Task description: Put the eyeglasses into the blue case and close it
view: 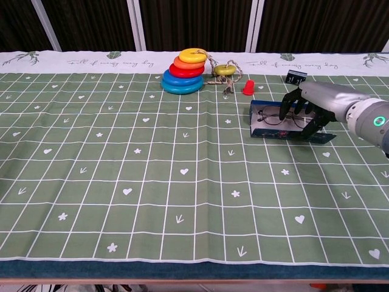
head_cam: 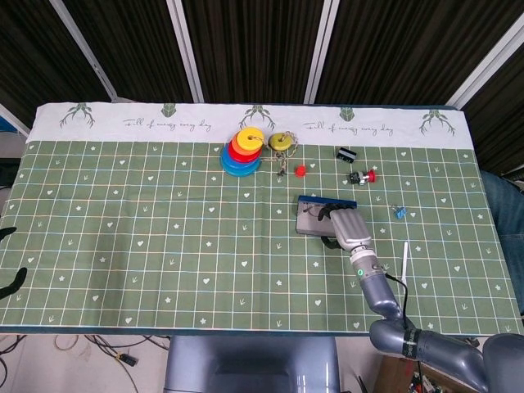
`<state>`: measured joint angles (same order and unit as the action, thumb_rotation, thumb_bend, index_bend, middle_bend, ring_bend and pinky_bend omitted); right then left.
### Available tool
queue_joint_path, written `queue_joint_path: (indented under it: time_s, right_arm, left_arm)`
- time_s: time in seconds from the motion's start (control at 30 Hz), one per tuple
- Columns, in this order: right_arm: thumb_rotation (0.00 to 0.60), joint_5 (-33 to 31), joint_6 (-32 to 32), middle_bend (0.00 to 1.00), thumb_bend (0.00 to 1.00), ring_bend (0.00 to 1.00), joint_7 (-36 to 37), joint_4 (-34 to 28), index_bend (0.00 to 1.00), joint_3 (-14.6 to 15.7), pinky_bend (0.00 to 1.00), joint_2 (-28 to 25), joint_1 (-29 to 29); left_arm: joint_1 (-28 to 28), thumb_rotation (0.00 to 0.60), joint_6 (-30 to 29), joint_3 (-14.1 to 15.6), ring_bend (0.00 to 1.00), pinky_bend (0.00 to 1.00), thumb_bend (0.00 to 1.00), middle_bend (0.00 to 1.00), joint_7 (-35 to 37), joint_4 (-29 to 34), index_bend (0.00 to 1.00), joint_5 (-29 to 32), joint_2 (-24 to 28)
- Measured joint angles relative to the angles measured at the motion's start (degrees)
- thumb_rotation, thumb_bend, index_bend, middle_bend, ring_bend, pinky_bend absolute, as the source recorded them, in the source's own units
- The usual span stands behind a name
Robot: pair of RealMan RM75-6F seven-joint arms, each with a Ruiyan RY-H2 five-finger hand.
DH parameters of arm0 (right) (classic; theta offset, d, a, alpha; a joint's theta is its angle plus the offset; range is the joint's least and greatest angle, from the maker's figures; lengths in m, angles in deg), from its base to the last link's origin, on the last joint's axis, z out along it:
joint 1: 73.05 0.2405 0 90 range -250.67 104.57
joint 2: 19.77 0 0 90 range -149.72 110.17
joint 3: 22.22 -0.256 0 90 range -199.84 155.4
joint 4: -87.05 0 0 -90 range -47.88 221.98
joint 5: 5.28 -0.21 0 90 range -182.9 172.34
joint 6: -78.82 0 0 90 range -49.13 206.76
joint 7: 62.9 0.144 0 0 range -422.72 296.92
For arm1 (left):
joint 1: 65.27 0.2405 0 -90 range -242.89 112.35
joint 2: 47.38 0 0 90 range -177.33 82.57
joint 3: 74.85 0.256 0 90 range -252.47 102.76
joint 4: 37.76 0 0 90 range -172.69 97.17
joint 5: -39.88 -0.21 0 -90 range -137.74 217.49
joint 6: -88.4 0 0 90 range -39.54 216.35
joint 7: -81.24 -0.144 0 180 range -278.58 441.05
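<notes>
My feeds are evenly bright, lit from overhead. Under the right hand (view: 313, 104) sits only a soft, short shadow. Its metal back shows mild sheen (no harsh glare). Beyond the hand, the backdrop goes dark. Both views look sharp; the head view's edges bow slightly.

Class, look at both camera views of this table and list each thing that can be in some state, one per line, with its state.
blue case: open, lid partly raised.
eyeglasses: lying inside the case.
right hand: fingers curled over the case's right end, touching the lid.
ring stack: rings stacked, upright.
yellow ring: lying flat beside the stack, cord attached.
left hand: open, raised above the table.
</notes>
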<state>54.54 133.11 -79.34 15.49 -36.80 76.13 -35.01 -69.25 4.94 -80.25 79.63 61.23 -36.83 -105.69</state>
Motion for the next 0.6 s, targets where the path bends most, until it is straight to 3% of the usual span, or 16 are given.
queue_joint_path:
  time_s: [0.17, 0.6]
  right_arm:
    - [0.600, -1.1, -0.2, 0.30, 0.50, 0.29, -0.2, -0.2, 0.52, -0.6, 0.28, 0.0, 0.4]
    - [0.600, -2.4, -0.5, 0.30, 0.49, 0.29, -0.6, -0.5, 0.55, -0.6, 0.28, 0.0, 0.9]
  left_arm:
    - [0.0, 0.600, 0.1, 0.1, 0.00, 0.00, 0.31, 0.01, 0.0, 0.1, 0.20, 0.0, 0.1]
    - [0.1, 0.600, 0.0, 0.0, 0.00, 0.00, 0.31, 0.01, 0.1, 0.3, 0.20, 0.1, 0.1]
